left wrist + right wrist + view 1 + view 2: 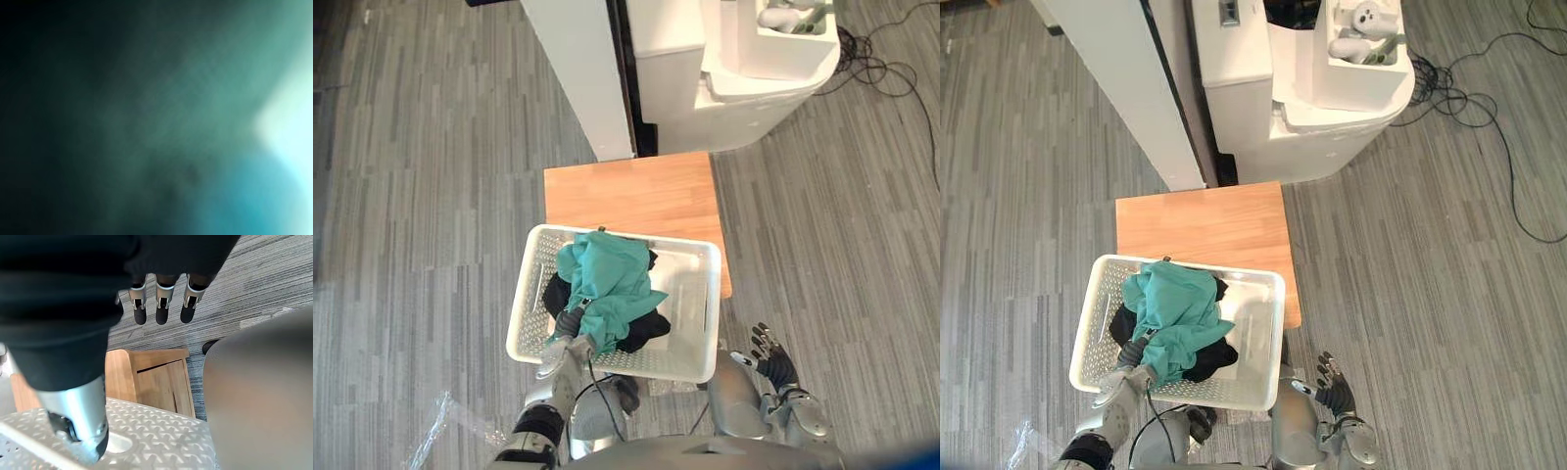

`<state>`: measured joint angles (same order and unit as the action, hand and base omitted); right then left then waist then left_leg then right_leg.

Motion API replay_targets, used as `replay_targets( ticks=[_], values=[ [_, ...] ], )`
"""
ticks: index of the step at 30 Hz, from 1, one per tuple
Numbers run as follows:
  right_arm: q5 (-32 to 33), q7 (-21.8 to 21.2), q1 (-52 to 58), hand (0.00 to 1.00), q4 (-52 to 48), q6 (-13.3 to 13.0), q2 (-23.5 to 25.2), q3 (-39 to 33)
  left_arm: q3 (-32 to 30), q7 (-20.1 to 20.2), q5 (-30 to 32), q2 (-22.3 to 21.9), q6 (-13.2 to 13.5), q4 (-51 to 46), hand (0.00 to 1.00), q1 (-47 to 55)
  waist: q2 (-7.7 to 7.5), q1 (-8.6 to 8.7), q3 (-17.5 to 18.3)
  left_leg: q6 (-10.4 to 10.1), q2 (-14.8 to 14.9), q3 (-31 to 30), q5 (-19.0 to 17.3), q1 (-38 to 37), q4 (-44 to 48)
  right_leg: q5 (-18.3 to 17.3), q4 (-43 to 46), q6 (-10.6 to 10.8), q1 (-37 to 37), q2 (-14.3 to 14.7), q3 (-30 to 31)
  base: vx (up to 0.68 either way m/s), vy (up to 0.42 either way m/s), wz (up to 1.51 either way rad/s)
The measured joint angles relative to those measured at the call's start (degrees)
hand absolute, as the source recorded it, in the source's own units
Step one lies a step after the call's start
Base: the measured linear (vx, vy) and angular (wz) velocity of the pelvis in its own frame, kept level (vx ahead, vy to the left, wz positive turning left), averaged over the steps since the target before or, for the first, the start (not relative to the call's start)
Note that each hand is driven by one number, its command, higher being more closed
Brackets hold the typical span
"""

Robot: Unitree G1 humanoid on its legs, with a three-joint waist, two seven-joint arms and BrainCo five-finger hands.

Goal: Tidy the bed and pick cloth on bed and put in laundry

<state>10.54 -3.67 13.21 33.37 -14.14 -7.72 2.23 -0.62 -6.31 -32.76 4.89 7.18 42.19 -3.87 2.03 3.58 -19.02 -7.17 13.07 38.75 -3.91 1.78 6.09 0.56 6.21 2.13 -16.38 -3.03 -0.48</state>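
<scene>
One teal cloth [612, 279] lies heaped in one white laundry basket [693, 294] on one wooden tabletop [636, 191], long axis far-to-near, over one black cloth [644, 331]. Left hand [570, 321] sits buried beneath it, grip unreadable. Right hand [771, 354] hangs slack-fingered beside the basket.

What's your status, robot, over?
Left hand at teal cloth inside white perforated plastic basket, black cloth beneath. Right hand open, idle beside it. Nothing in the way.
</scene>
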Motion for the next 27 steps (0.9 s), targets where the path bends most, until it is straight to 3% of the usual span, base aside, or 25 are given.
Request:
replay_targets(
  ticks=[3,7,11,19,27],
  values=[
    [0.0,-0.5,0.1,0.00,0.2,0.0,0.0,0.0,-2.1,-3.0,0.1,1.2,0.3,-2.6,0.00,-1.3,0.02,0.07,0.5,-0.1,0.1,-0.1,0.4,-1.0,-0.3,-0.1,0.1,-0.1,1.0,0.1,-0.4,-0.06,-0.044,0.06],
    [0.7,-1.2,0.6,0.00,0.2,0.1,0.0,0.0,-5.8,-3.7,-0.5,7.5,0.6,-7.9,0.00,-4.7,-0.60,0.14,1.1,0.1,0.1,0.0,0.7,-1.1,-1.7,-0.1,0.2,0.2,0.8,0.5,-0.6,-0.11,-0.038,0.08],
    [1.7,-1.9,2.6,0.00,-0.4,0.1,0.3,-0.6,-9.7,-2.1,-4.0,11.9,0.6,-10.8,0.00,-8.2,-1.32,0.20,2.4,0.2,0.0,0.0,0.7,-1.1,-1.9,0.7,-0.3,0.3,0.9,0.4,-0.5,-0.05,-0.018,-0.02],
    [-0.8,-3.0,6.1,0.00,0.2,0.2,1.2,-2.9,-14.8,3.3,-4.9,14.1,0.7,-19.0,0.00,-11.2,-1.52,0.47,6.0,0.2,0.0,0.2,1.1,-5.3,-3.2,1.0,-2.2,0.3,5.6,0.8,-0.5,0.02,0.007,0.01],
    [-5.1,-3.3,9.3,0.00,2.4,1.2,2.6,-4.9,-15.8,9.0,-3.7,14.1,-5.8,-24.2,0.00,-5.7,-1.17,0.54,10.8,0.0,-0.5,0.1,1.2,-11.1,-5.7,1.5,-6.5,0.7,13.2,0.9,-1.7,0.00,0.009,0.06]
  ],
)
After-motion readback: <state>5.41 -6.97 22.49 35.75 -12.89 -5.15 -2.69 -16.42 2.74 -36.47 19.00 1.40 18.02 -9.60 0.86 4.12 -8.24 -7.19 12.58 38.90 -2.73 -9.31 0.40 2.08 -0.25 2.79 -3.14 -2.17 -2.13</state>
